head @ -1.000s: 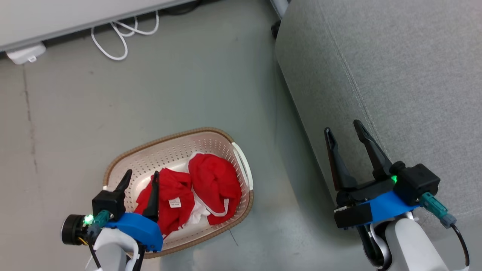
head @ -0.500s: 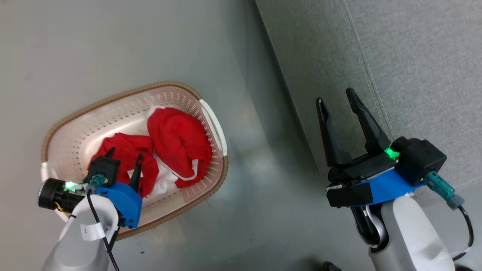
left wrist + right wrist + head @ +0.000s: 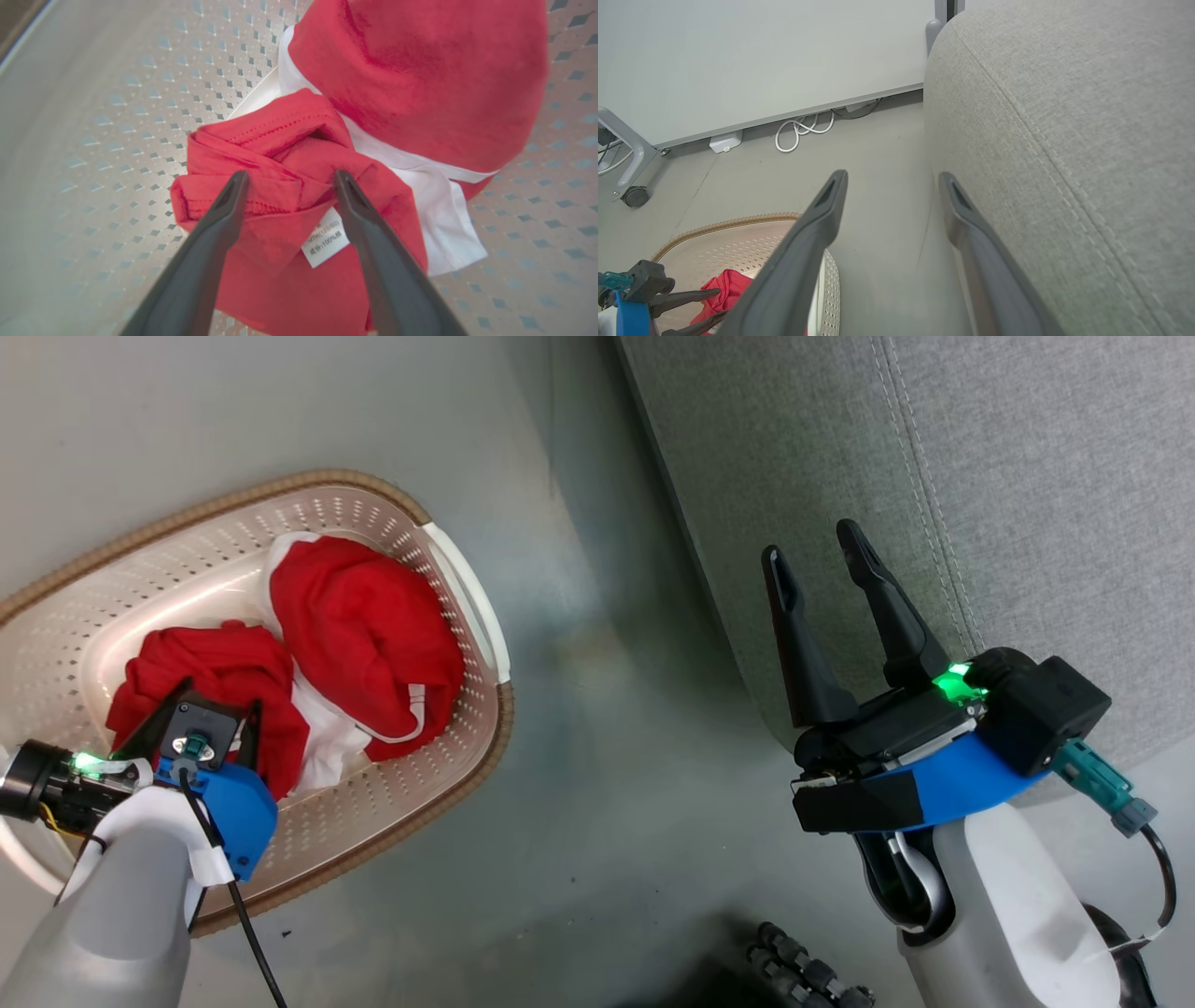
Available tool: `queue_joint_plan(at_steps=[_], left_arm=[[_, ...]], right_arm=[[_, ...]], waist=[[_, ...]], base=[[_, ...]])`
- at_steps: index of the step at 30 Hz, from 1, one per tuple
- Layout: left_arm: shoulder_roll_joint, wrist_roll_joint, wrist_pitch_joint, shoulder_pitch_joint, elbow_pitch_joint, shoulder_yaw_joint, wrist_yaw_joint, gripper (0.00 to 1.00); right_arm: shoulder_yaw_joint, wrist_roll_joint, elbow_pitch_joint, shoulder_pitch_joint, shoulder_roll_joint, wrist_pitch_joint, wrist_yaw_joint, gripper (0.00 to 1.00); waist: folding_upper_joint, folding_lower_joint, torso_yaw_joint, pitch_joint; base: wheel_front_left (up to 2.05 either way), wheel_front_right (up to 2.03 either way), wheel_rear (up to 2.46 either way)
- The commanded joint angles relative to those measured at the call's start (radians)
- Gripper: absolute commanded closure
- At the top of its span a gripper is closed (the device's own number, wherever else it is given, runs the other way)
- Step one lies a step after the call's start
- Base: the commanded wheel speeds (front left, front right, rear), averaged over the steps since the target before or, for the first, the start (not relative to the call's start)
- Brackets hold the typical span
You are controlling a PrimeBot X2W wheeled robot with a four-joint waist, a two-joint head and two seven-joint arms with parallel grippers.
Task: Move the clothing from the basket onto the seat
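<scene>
Big grey woven-cloth couch seat: It was on the robot's right, with stitched seams running along its rounded edge.
Rounded cream plastic basket with little holes and a brown woven-look rim: It stood on the smooth grey floor, near the seat but apart from it.
Soft bright-red clothes with white trim: They lay bunched in two heaps inside the basket, side by side and touching.
Left end effector: It pointed down into the basket. Its two dark fingers were spread apart, one on each side of a fold of the nearer red heap. I could not tell if they touched the cloth.
Small white tag with tiny print: It stuck out of that heap, between the two fingers.
Right end effector: It hung in the air by the front side of the seat, fingers spread wide, holding nothing.
</scene>
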Motion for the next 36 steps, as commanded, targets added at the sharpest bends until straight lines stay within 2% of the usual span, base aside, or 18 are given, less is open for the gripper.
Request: queue_joint_plan(at_steps=[1,9,17,20,32,33,34,35,36], left_arm=[[0.007,0.006,0.003,-0.022,0.004,-0.006,0.004,0.0],[0.038,0.039,0.045,-0.065,0.043,-0.042,0.022,0.0],[0.064,0.118,0.11,-0.093,0.074,-0.152,-0.025,0.0],[0.07,0.125,0.119,-0.101,0.077,-0.169,-0.029,0.0],[0.066,0.089,0.115,-0.133,0.069,-0.152,0.036,0.0],[0.063,0.081,0.118,-0.134,0.071,-0.148,0.035,0.15],[0.06,0.074,0.119,-0.135,0.071,-0.144,0.036,0.62],[0.058,0.068,0.118,-0.134,0.072,-0.142,0.035,0.84],[0.057,0.061,0.118,-0.133,0.073,-0.138,0.036,1.0]], right_arm=[[0.002,0.011,-0.005,-0.017,-0.001,-0.003,0.0,0.0],[0.014,0.029,-0.008,-0.028,-0.001,-0.003,0.0,0.0],[0.024,0.043,-0.003,-0.035,-0.001,-0.003,0.0,0.0],[0.025,0.051,-0.004,-0.037,-0.001,-0.003,0.0,0.0],[0.023,0.06,-0.007,-0.04,-0.001,-0.003,0.0,0.0],[0.024,0.061,-0.007,-0.04,-0.001,-0.003,0.0,0.0],[0.024,0.062,-0.006,-0.042,-0.001,-0.003,0.0,0.0],[0.025,0.062,-0.005,-0.043,-0.001,-0.003,0.0,0.0],[0.025,0.062,-0.005,-0.043,-0.001,-0.003,0.0,0.0]], waist=[[-0.0001,-0.0001,-0.01,0.013],[-0.0001,-0.0001,-0.021,0.043],[-0.0001,-0.0001,-0.024,0.049],[-0.0001,-0.0001,-0.026,0.05],[-0.0001,-0.0001,-0.033,0.076],[-0.0001,-0.0001,-0.033,0.076],[-0.0001,-0.0001,-0.033,0.076],[-0.0001,-0.0001,-0.033,0.075],[-0.0001,-0.0001,-0.032,0.074]], base=[[0.0,0.0,0.0],[0.0,0.0,0.0],[0.0,0.0,0.0],[0.0,0.0,0.0],[0.0,0.0,0.0],[0.0,0.0,0.0],[0.0,0.0,0.0],[0.0,0.0,0.0],[0.0,0.0,0.0]])
